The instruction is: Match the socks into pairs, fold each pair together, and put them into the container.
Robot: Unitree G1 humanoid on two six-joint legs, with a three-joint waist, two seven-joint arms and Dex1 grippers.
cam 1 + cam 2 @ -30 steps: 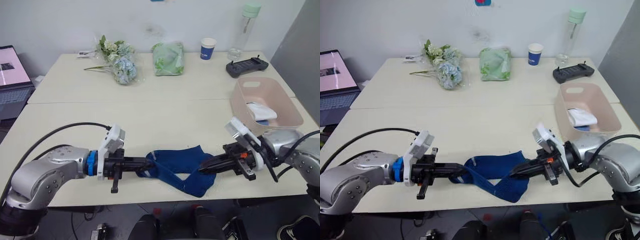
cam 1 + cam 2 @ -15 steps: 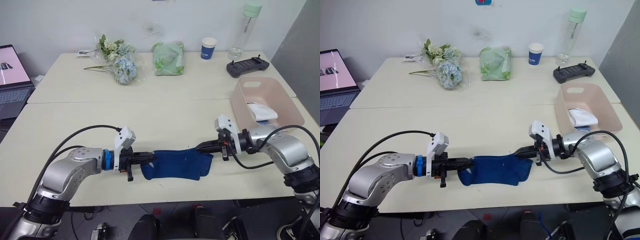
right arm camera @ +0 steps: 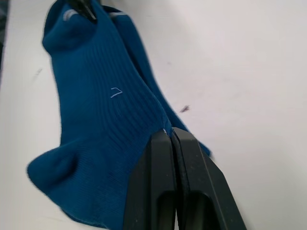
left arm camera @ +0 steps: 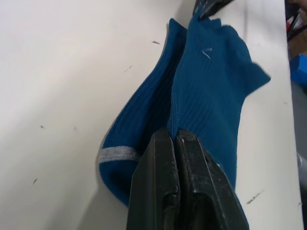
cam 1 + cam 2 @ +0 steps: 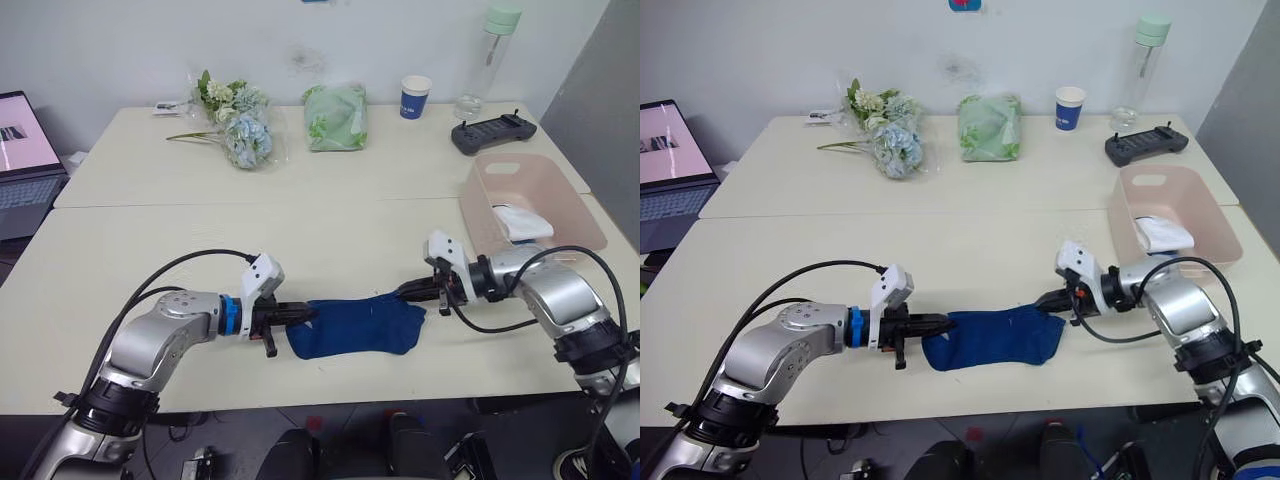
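Observation:
Two navy blue socks (image 5: 355,326) lie stacked flat as a pair on the table's near middle. My left gripper (image 5: 303,314) is shut on the pair's left end, which shows a grey band (image 4: 114,154). My right gripper (image 5: 405,292) is shut on the right end. In the left wrist view the fingers (image 4: 168,143) pinch the ribbed fabric (image 4: 211,86); the right wrist view shows the same grip on the sock (image 3: 96,110). The pale pink container (image 5: 478,205) stands at the right, with a white sock (image 5: 520,222) inside.
Along the far side of the table are a flower bunch (image 5: 240,125), a pale green cloth bundle (image 5: 337,116), a blue paper cup (image 5: 416,97), a bottle (image 5: 490,60) and a black controller (image 5: 493,132). A laptop (image 5: 20,150) sits at the far left.
The navy socks hung sagging between the two grippers a second ago; both grippers have lowered and the pair now lies flat on the table, held at both ends.

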